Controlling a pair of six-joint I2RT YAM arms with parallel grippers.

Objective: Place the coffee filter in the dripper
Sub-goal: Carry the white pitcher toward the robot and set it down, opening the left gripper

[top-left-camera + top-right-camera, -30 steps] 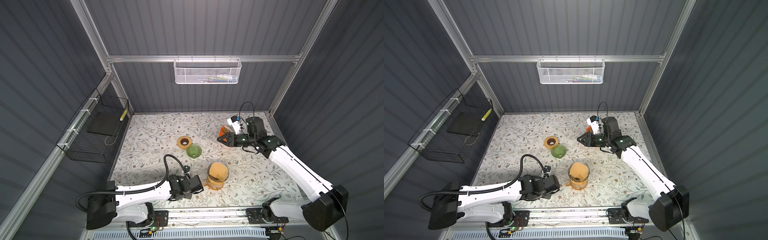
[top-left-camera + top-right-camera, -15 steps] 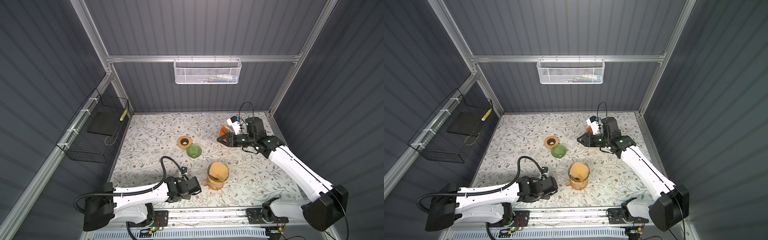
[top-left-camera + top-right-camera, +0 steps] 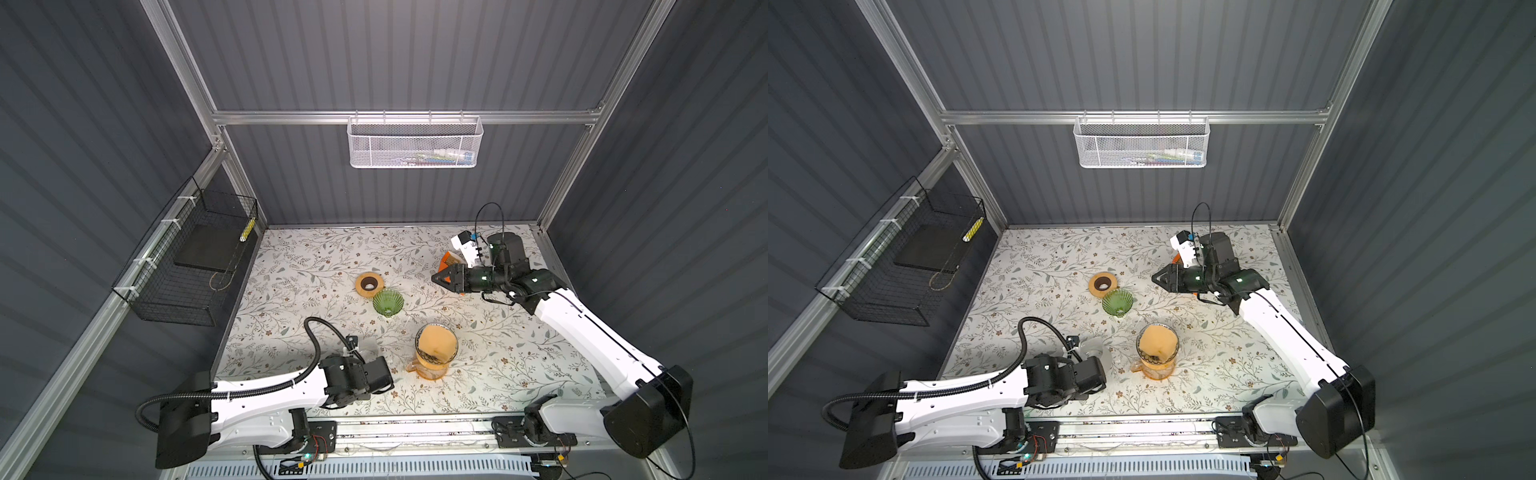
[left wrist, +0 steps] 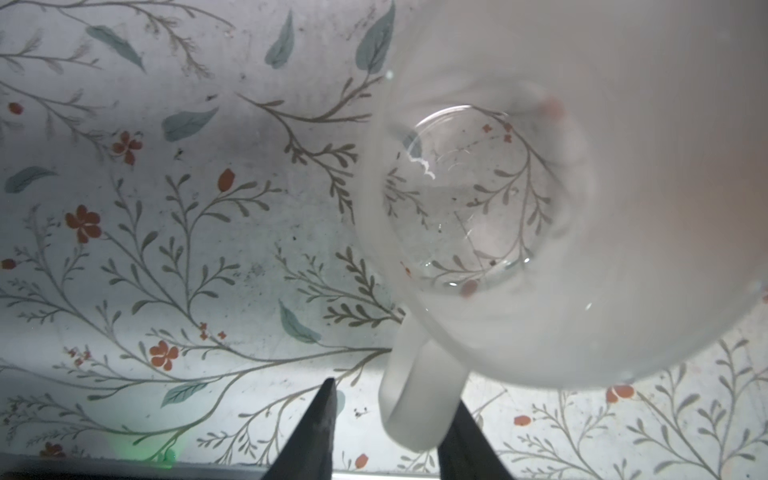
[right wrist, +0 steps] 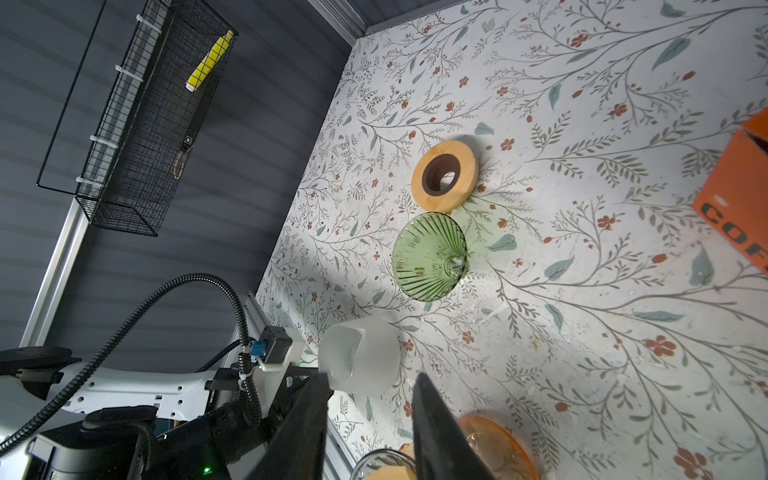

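Observation:
A tan paper coffee filter sits inside a clear dripper with a dark patterned rim. The dripper stands on an orange glass server near the table's front, also seen in a top view. In the left wrist view my left gripper is open. Its fingers straddle the handle of a frosted glass mug standing on the table. One finger is clear of the handle and the other is right beside it. My right gripper hovers open and empty at the back right.
A green ribbed glass cone lies beside a wooden ring mid-table. An orange coffee box stands behind the right gripper. A black wire basket hangs on the left wall and a white mesh basket on the back wall.
My left gripper's jaws have opened off the frosted mug's handle, and that arm has drawn back slightly to the left. The right arm has barely moved.

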